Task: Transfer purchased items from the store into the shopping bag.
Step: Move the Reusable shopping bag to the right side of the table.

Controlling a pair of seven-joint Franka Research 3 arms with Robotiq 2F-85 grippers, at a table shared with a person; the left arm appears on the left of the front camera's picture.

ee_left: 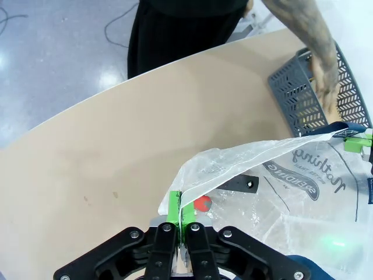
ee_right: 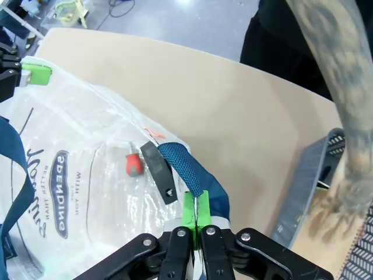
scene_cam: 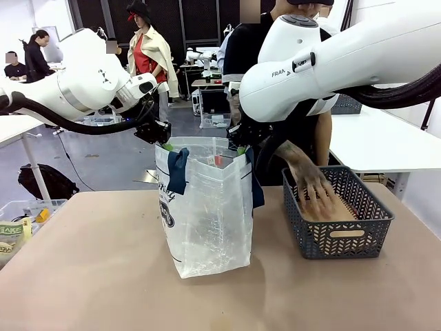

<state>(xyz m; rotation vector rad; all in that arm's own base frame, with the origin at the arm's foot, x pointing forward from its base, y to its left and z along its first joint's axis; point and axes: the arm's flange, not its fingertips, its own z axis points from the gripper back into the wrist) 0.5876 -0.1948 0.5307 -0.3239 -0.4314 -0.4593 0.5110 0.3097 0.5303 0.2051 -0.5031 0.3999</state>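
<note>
Translucent white plastic, thin and crinkly: bag standing mid-table, just left of the basket near the table's right edge. Judged light, limp and slippery; unable to keep its mouth open unaided, likely to sag or fold if released at either side. Best taken at the rim or by the navy strap, not by the film wall. At one side, left gripper clenched on the rim's bare film; at the opposite side, right gripper clenched on the rim at the strap's root, mouth stretched open between. Inside, seen through the film: small red item and flat black item, close together, depth hard to judge. Both judged light and firm enough to drop in without harm. Across the table, a person's hand down in the basket, fingers spread over something tan; impossible to tell whether flat pack or liner. Rest of the basket's load screened by hand and lattice wall. Bag's lower contents blurred by creases and glare; print legible only in part. In the front view, right gripper largely masked by its own arm
</note>
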